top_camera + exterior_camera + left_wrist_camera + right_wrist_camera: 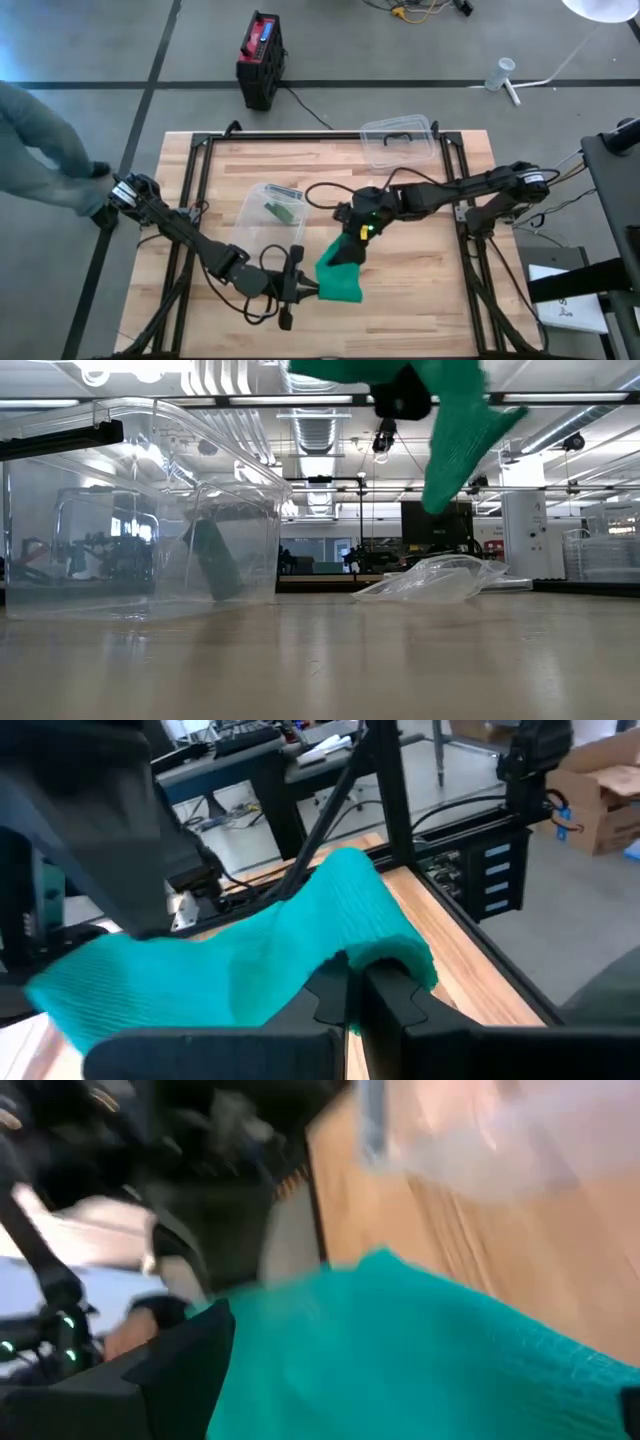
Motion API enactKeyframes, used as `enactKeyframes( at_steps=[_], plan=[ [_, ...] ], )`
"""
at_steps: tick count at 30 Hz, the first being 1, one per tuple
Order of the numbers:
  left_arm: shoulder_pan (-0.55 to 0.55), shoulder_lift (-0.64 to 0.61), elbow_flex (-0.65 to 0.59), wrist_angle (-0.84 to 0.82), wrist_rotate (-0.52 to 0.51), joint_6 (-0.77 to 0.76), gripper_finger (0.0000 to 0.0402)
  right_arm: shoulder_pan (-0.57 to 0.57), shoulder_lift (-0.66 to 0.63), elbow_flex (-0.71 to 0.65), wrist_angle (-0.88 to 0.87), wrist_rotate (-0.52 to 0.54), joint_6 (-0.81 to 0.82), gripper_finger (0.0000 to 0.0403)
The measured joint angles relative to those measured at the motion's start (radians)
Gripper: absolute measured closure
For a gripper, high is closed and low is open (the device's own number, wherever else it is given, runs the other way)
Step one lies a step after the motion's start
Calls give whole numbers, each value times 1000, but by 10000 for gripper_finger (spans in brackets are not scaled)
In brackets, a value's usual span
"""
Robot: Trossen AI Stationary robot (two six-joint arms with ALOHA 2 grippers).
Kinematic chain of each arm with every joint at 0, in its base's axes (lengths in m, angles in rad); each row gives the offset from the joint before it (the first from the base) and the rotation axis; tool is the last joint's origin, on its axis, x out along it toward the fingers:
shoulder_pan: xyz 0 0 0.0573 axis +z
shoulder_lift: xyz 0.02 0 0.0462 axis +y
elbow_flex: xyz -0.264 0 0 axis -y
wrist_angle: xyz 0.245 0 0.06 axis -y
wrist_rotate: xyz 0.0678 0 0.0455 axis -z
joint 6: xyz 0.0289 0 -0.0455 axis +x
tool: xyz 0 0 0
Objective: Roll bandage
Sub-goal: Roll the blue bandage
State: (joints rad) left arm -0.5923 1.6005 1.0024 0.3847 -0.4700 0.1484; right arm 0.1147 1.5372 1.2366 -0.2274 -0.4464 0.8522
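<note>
A teal-green bandage (340,277) is held up between my two grippers and hangs clear of the table in the low view (455,435). My left gripper (303,288) comes from the near left and is shut on the bandage's near end. My right gripper (352,248) reaches in from the right, above the bandage's far end. It is open, and in its wrist view the cloth (420,1350) lies between its spread fingers (180,1370). My left gripper pinches the bandage's end edge (385,952) between its two shut fingers (390,1005), roughly level, coming from the table's left. The cloth runs away from the fingers as a broad slack band, lifted clear of the table. My right gripper has the bandage between its open fingers; whether they touch it I cannot tell.
A clear plastic box (262,212) with a dark green roll (284,211) inside stands left of centre. A second clear tub (398,140) sits at the far edge. A person's leg (40,150) shows beyond the table's left side. Cables (320,190) lie on the wood.
</note>
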Motion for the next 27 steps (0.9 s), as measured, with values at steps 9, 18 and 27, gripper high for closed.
enactKeyframes(
  at_steps=[9,18,27],
  plan=[
    [-4,2,1,111,170,43,401,-81,-8,-2,-71,11,-148,54],
    [-46,-11,1,109,189,52,401,-105,-61,-2,-288,-8,-542,54],
    [-95,-83,1,74,256,65,401,30,-72,-10,-257,-231,-628,54]
  ],
)
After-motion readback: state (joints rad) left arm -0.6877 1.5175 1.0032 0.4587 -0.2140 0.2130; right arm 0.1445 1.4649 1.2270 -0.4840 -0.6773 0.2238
